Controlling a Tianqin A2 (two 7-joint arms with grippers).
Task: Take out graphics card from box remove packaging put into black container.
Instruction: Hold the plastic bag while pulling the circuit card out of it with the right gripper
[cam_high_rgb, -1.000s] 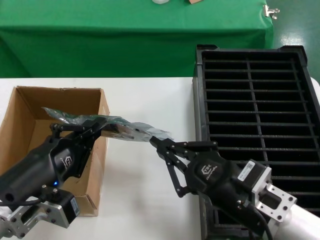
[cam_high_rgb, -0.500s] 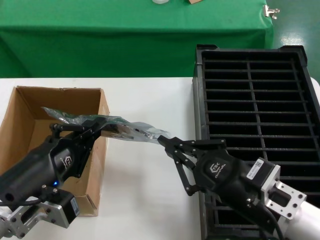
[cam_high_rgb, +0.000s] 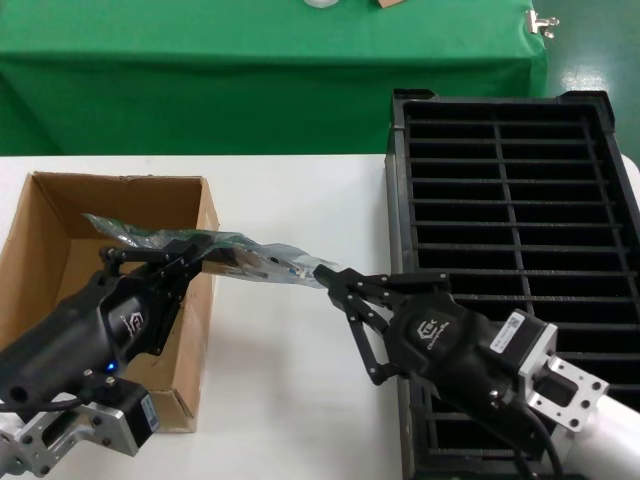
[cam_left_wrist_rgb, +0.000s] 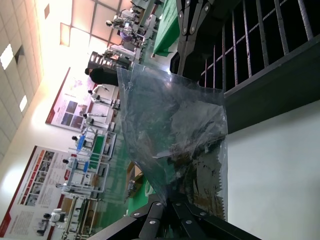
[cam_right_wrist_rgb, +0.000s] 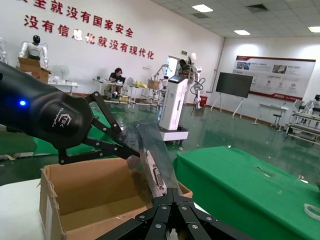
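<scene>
The packaging (cam_high_rgb: 160, 236), a crinkly translucent bag, hangs stretched above the right wall of the box (cam_high_rgb: 118, 181) and the white table. My left gripper (cam_high_rgb: 205, 247) is shut on its middle; the left wrist view shows the bag (cam_left_wrist_rgb: 175, 135) rising from those jaws. The graphics card (cam_high_rgb: 262, 263) shows dark inside the bag. Its silver bracket with a port (cam_right_wrist_rgb: 158, 177) points at my right gripper (cam_high_rgb: 323, 273), which is shut beside that end at the bag's mouth (cam_right_wrist_rgb: 174, 192). The black container (cam_high_rgb: 396, 200) stands to the right, its slots bare.
A table draped in green cloth (cam_high_rgb: 250, 90) runs along the back. White tabletop (cam_high_rgb: 290, 400) lies between the box and the container. My right arm's body (cam_high_rgb: 470, 355) hangs over the container's near left corner. The box (cam_right_wrist_rgb: 90, 200) looks empty inside.
My right gripper has shifted slightly right, toward the container, and the bag's loose end still reaches a little past its fingertips. The left gripper and the box have stayed put.
</scene>
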